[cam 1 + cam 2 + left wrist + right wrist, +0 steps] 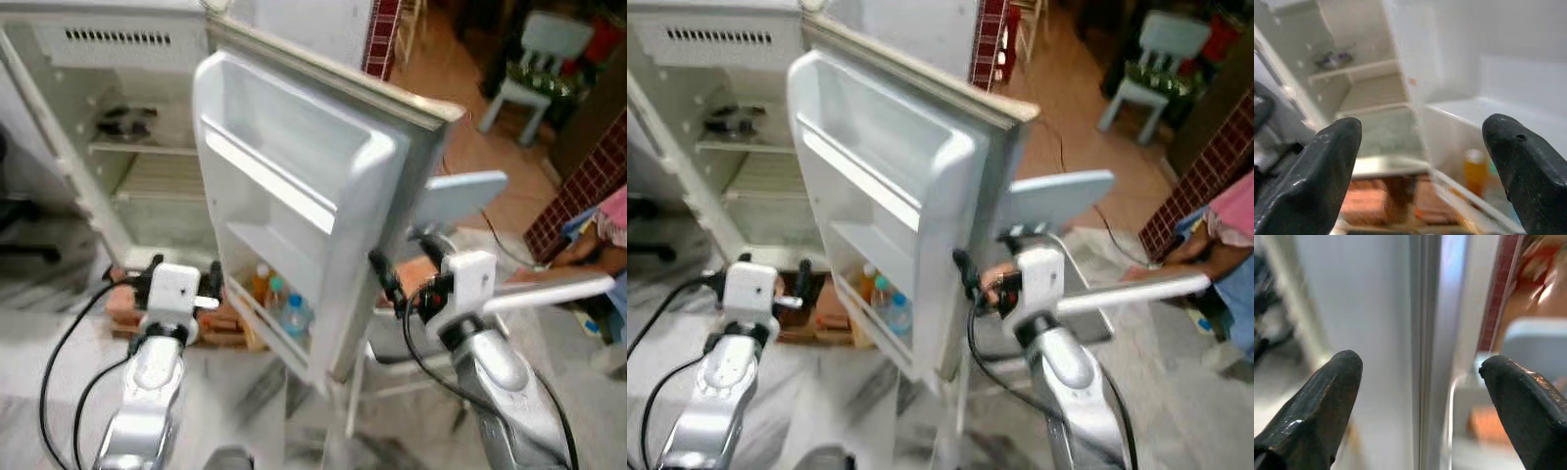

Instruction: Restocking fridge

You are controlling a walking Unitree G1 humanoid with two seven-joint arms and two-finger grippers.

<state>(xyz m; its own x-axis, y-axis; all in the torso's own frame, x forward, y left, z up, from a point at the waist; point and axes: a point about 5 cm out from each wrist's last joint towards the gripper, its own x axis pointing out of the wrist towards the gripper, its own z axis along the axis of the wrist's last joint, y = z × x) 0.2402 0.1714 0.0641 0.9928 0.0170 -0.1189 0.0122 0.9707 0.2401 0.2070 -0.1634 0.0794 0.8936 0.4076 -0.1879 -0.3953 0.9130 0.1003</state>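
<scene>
The white fridge [118,166] stands open, its door [294,176] swung out toward me. The door's lowest shelf [266,328] holds an orange bottle [260,284] and two clear bottles with blue caps [294,315]. The upper door shelves are bare. My left gripper [184,272] is open, low in front of the fridge cabinet beside the door's inner side; its wrist view shows the orange bottle [1475,169] ahead. My right gripper [407,264] is open at the door's outer edge [1422,357], with one finger to each side of it and nothing held.
A dark object [125,122] lies on the fridge's upper inner shelf. The fridge rests on bricks [125,305]. A pale panel on a white metal frame [460,196] stands behind the door. A person's arm [588,250] is at the right. A small light-blue chair [534,69] stands far back.
</scene>
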